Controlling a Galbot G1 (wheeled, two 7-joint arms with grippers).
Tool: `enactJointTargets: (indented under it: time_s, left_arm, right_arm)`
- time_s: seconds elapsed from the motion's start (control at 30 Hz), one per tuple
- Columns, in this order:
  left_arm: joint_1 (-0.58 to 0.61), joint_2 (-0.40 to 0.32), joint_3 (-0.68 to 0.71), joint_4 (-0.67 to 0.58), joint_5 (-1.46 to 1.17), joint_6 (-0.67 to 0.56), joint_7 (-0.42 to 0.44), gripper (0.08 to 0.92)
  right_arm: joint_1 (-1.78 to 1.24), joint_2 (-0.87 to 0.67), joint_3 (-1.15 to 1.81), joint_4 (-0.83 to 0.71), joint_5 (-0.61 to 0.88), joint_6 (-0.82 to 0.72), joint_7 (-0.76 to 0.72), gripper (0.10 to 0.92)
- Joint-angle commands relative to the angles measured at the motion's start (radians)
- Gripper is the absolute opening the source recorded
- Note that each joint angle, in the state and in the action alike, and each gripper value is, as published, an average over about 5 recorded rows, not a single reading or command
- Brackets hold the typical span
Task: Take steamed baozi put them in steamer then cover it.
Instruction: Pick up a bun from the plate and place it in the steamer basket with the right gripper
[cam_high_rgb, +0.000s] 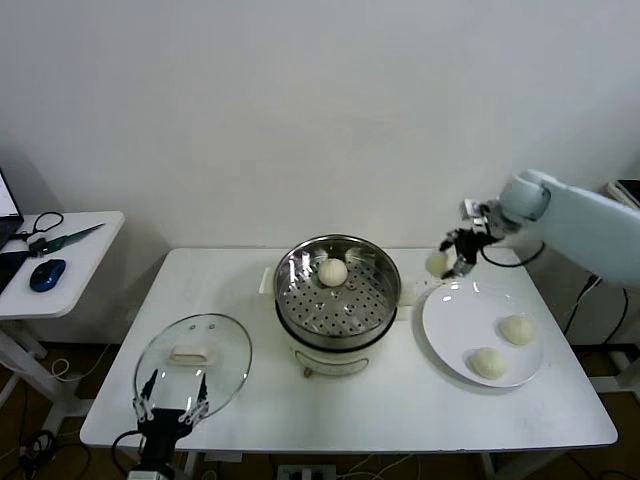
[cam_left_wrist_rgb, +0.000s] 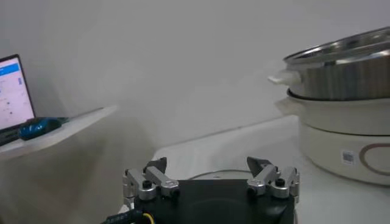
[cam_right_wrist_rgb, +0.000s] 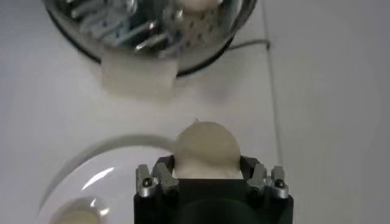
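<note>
The steamer (cam_high_rgb: 337, 302) stands mid-table with one baozi (cam_high_rgb: 332, 271) on its perforated floor. My right gripper (cam_high_rgb: 447, 262) is shut on another baozi (cam_high_rgb: 437, 263), held in the air between the steamer and the white plate (cam_high_rgb: 452, 322); in the right wrist view that baozi (cam_right_wrist_rgb: 206, 149) fills the gap between the fingers (cam_right_wrist_rgb: 163, 167), with the steamer (cam_right_wrist_rgb: 152, 36) ahead. Two more baozi (cam_high_rgb: 516, 329) (cam_high_rgb: 487, 362) lie on the plate. My left gripper (cam_high_rgb: 170, 402) rests open at the table's front left, over the near edge of the glass lid (cam_high_rgb: 193, 362).
A side table (cam_high_rgb: 60, 260) at the left holds a blue mouse (cam_high_rgb: 47, 274) and scissors. In the left wrist view the open left gripper (cam_left_wrist_rgb: 210, 175) faces the back wall, with the steamer off to the right and a laptop screen (cam_left_wrist_rgb: 15, 91) far off.
</note>
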Motion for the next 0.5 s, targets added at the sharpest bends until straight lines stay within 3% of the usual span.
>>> enactJointTargets:
  time_s: [0.03,0.5]
  left_arm:
    - [0.005,0.005,0.016,-0.028,0.010,0.003,0.003,0.823]
    - [0.009,0.009,0.018,-0.029,0.018,-0.006,0.003,0.823]
  right_arm:
    - [0.255,0.156,-0.169,0.095,0.277,-0.082,0.052,0.696]
    - [0.106,0.478,-0.199,0.072,0.354,-0.142,0.159,0.696]
